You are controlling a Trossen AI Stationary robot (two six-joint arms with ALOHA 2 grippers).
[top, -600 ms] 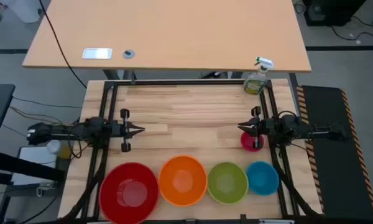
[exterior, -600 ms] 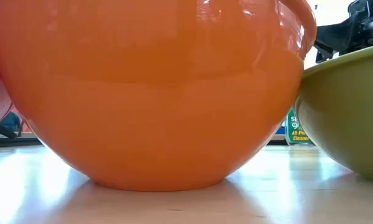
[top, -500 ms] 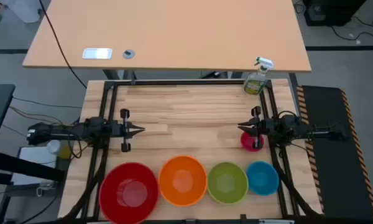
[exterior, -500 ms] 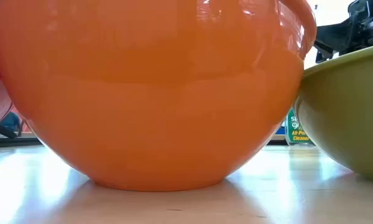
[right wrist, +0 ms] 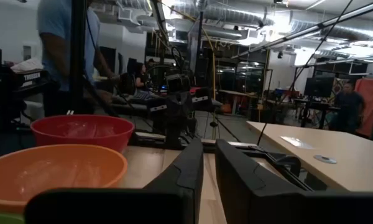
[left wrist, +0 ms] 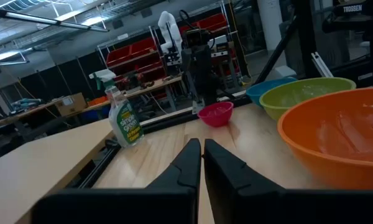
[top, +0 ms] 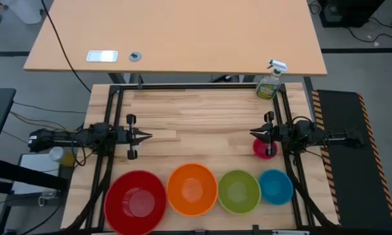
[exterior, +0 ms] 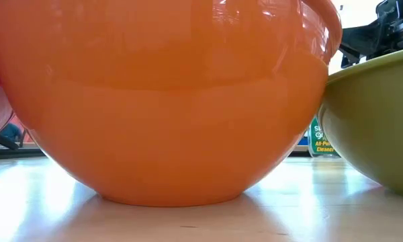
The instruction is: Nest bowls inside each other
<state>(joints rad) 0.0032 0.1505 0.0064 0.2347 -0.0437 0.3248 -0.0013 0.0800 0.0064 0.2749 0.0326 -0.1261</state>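
Note:
Four bowls stand on their bases in a row along the table's near edge: red [top: 135, 201], orange [top: 192, 189], green [top: 239, 191] and blue [top: 275, 186]. The small pink bowl [top: 264, 149] sits on the table farther back at the right, partly under my right arm. My right gripper [top: 253, 135] hovers level just left of the pink bowl, its fingers [right wrist: 189, 168] together with only a narrow slit between them and nothing in it. My left gripper [top: 147, 136] waits shut at the table's left, pointing toward the right side.
A green spray bottle [top: 269, 85] stands at the table's far right corner. Black frame rails [top: 111, 117] run along the table's sides. The middle and far part of the wooden top [top: 196, 117] is bare. People stand in the room beyond [right wrist: 68, 37].

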